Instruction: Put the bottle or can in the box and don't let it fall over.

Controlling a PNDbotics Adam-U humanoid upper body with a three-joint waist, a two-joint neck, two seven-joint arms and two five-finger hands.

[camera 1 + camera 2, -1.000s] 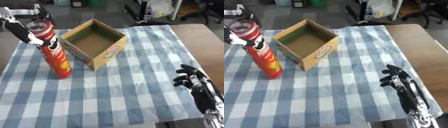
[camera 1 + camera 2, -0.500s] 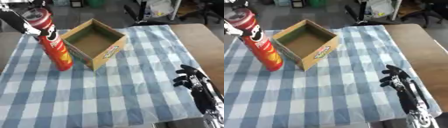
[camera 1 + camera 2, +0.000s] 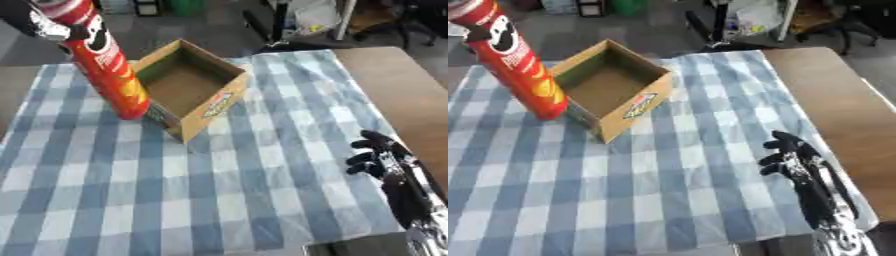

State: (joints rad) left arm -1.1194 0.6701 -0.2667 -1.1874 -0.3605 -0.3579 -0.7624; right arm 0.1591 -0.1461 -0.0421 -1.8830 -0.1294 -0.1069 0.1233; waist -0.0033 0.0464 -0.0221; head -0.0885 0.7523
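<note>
Left eye view: right hand (image 3: 385,157) rests idle at the lower right, fingers relaxed. Farther off, the tall red cardboard crisp can (image 3: 105,65) is held tilted in the air beside the open brown cardboard box (image 3: 188,85); left hand (image 3: 48,27) fingers clasp its top.

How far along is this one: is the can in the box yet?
Not yet. Done: the left hand has closed round the top of the red can. In hand: the can is tilted beside the cardboard box, lifted in front of its left wall; its base is clear of the checked cloth. Left: setting it upright inside. The right hand idles at lower right.
</note>
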